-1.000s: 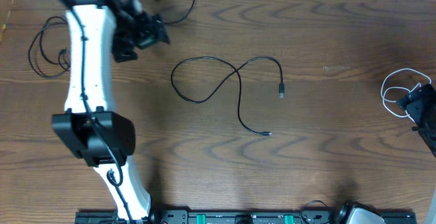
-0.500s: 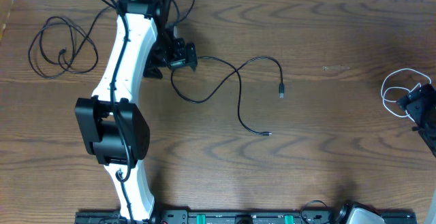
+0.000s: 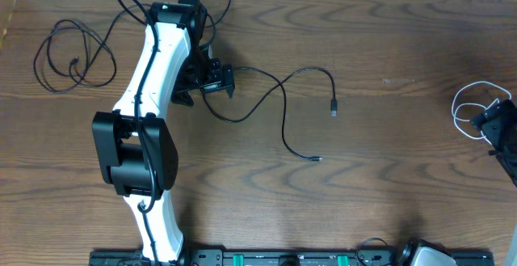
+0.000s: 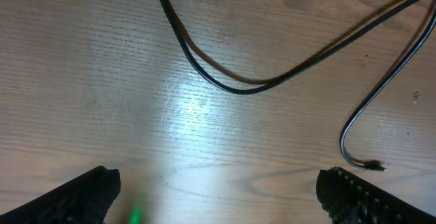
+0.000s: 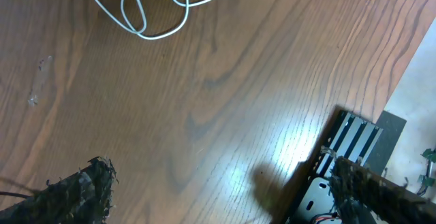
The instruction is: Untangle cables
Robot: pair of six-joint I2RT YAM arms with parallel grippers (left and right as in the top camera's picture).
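A long black cable [image 3: 283,96] lies in loose loops at the table's middle, its plug ends at the right. My left gripper [image 3: 206,86] hovers open over that cable's left loop. In the left wrist view the loop [image 4: 238,88] curves ahead of the gripper [image 4: 218,200], and nothing lies between the fingers [image 4: 82,197]. A second black cable [image 3: 73,56] is bunched at the far left and runs on to the back edge. A white cable [image 3: 471,108] is coiled at the far right, beside my open right gripper [image 3: 494,128]. The white coil [image 5: 153,6] lies ahead of that gripper [image 5: 228,197].
The left arm's white links [image 3: 145,120] stretch from the front edge toward the back over the table's left part. A black rail with metal brackets [image 5: 340,163] runs along the table's front edge [image 3: 291,258].
My left arm swung right from the back left, so its open gripper now hangs over the middle cable's left loop. The far-left cable is uncovered. The right arm stayed still.
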